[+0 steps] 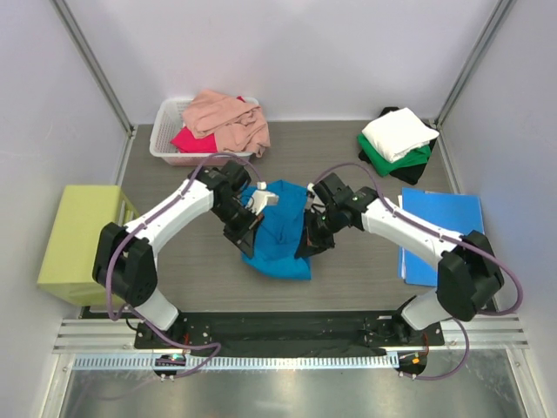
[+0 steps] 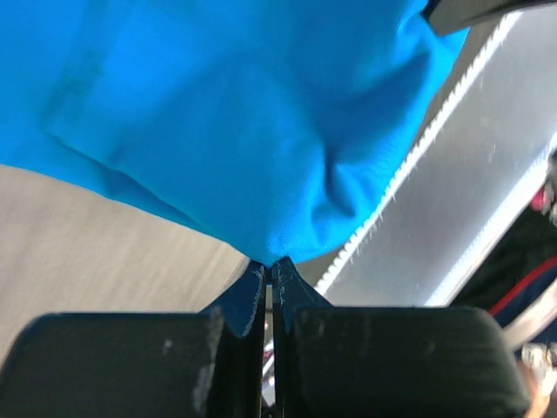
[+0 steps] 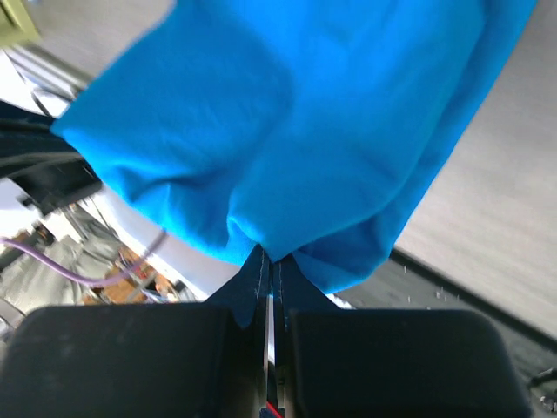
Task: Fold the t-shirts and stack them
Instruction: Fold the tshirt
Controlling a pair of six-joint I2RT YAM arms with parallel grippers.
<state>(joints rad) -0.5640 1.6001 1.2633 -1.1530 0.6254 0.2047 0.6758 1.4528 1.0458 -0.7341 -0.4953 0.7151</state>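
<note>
The left arm (image 1: 170,213) and the right arm (image 1: 409,231) are both made of smooth white tube links between bulky black joint housings, each on a black base. A thin purple cable (image 1: 218,158) runs along each arm in loose loops. The left gripper (image 2: 266,268) and the right gripper (image 3: 268,263) have matte black, block-shaped fingers with few pale specks, narrowing to dark pointed tips.

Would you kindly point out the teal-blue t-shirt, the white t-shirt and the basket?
teal-blue t-shirt (image 1: 280,239), top external view, centre of the cloth.
white t-shirt (image 1: 399,132), top external view, middle of its top face.
basket (image 1: 162,132), top external view, bare left wall.
</note>
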